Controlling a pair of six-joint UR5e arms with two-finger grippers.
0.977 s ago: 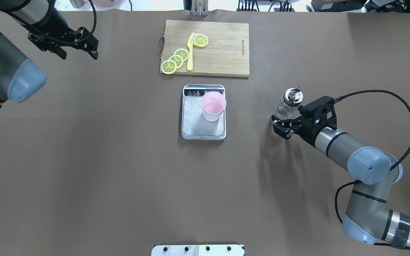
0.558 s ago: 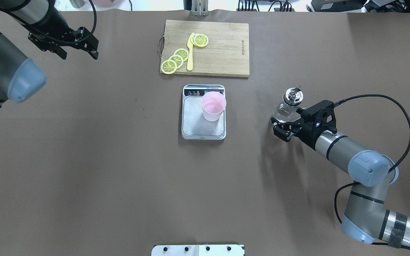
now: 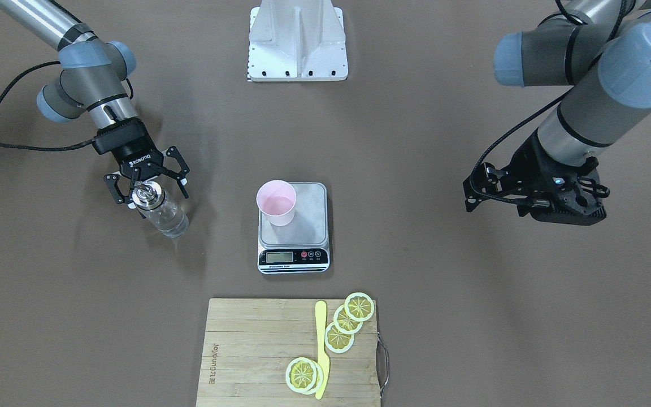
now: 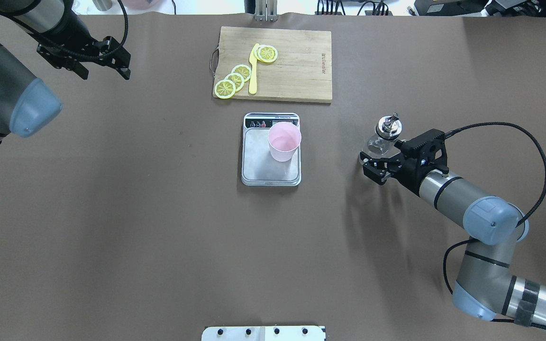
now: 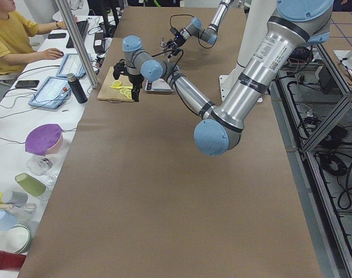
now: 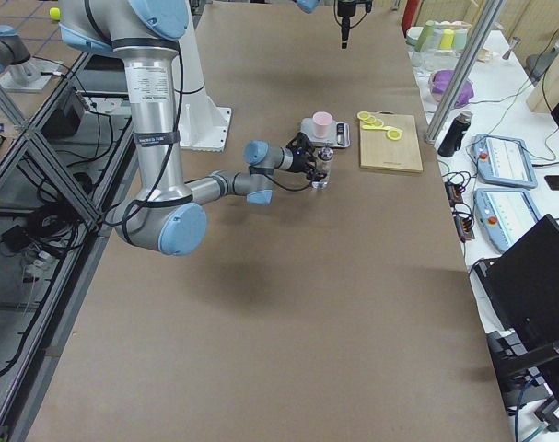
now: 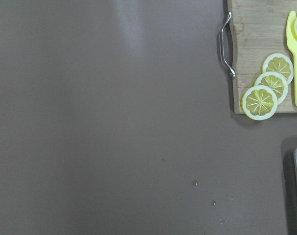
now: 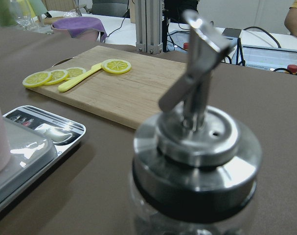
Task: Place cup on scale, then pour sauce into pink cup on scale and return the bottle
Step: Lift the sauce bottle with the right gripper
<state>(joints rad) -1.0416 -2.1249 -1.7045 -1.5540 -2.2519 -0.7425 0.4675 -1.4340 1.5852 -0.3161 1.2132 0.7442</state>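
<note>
The right gripper (image 3: 149, 192) is hovering at the left of the front-facing view. Its two fingers (image 3: 112, 189) are spreading wide on either side of the bottle (image 3: 167, 219), level with the silver pourer cap (image 3: 143, 195), and a gap is showing on each side. White letters on the gripper's black body are spelling ROBOTIQ. The bottle is standing on the brown table (image 3: 416, 141), well apart from the scale (image 3: 294, 264) and to its left.

The pink cup (image 3: 276, 203) is sitting on the scale's silver plate (image 3: 311, 217), toward the plate's left edge at the centre of the frame. The black front strip is facing the bottom of the view. Its display (image 3: 279, 257) is showing nothing readable, and a red button (image 3: 304, 255) is sitting beside it.

The left gripper (image 4: 105, 75) is hanging in the upper left of the overhead view, far from the scale. Its fingers are standing apart and holding nothing.

A wooden cutting board (image 3: 257, 350) is lying at the bottom centre of the front-facing view. It is carrying lemon slices (image 3: 359, 306) and a yellow knife (image 3: 321, 345). A brand mark is running along the board's left edge (image 3: 214, 364), but it is too small to read with certainty.
</note>
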